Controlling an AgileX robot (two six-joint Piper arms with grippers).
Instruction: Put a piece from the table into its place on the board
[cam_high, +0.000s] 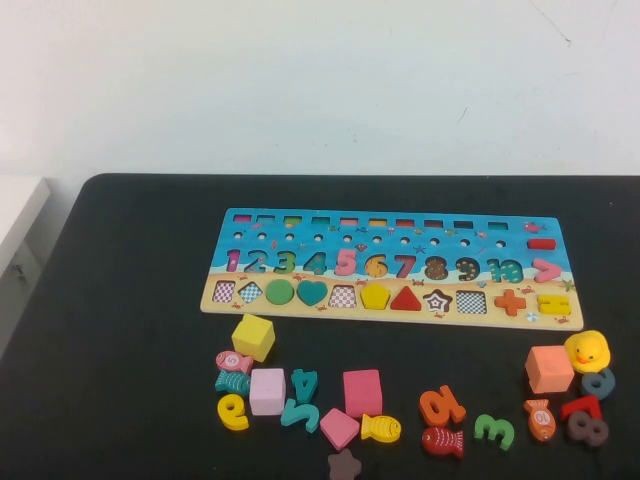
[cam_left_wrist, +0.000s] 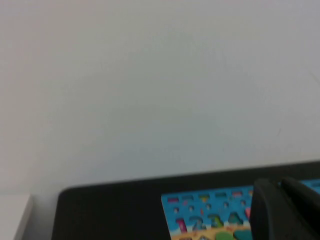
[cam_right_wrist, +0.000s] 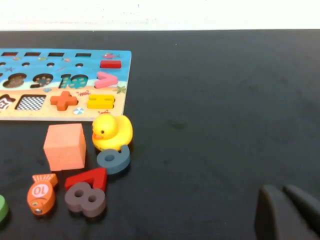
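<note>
Pentagon (cam_high: 375, 296) already sits in the board (cam_high: 300, 225) beside the red triangle (cam_high: 406, 298), so keep clear: left gripper (cam_left_wrist: 282, 210) is high above the table, right gripper (cam_right_wrist: 287, 212) over desk (cam_right_wrist: 225, 125) beyond the duck (cam_right_wrist: 112, 131); I cannot tell how the jaws stand.

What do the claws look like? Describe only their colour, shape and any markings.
Little shows. The left claw appears in the left wrist view as two matte black, rounded finger tips in front of the long wooden puzzle board with a blue top. The right claw looks the same, dark and blunt, over the matte black tabletop. No cables, markings or arm links show, and neither arm shows in the high view.
</note>
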